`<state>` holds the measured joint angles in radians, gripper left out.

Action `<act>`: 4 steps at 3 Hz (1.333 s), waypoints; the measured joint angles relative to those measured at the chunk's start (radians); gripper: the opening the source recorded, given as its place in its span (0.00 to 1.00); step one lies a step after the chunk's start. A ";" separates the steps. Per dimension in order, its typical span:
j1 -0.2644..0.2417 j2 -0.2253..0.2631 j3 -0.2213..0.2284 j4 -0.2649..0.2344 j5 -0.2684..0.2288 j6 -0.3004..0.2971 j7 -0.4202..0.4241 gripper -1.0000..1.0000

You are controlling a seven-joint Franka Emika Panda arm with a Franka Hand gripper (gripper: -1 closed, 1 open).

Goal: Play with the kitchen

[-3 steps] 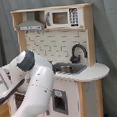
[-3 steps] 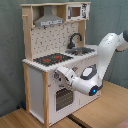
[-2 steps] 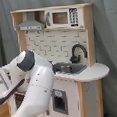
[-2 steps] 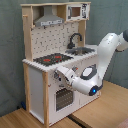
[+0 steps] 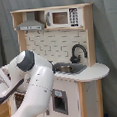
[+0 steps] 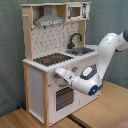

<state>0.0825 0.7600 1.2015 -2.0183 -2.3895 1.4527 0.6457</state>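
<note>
The gripper has turned slightly; the kitchen (image 6: 52,60) stands on a wooden table (image 6: 107,107). Only the second exterior view shows its red-ringed stovetop (image 6: 50,59) and the white arm (image 6: 102,55) reaching its front; grip unclear.

No words, numbers or brand names can be read anywhere on the kitchen (image 5: 59,59) in both exterior views; the marks are too blurry.

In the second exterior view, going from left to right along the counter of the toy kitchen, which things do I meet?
Stovetop → faucet → sink → the robot arm.
</note>
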 joint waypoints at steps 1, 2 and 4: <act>0.000 0.000 0.002 0.003 0.003 0.000 -0.133 0.00; 0.002 0.001 0.002 0.005 0.003 0.000 -0.241 0.00; 0.006 0.002 0.002 0.011 0.003 -0.001 -0.458 0.00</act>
<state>0.0883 0.7623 1.2033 -2.0074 -2.3862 1.4517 0.1876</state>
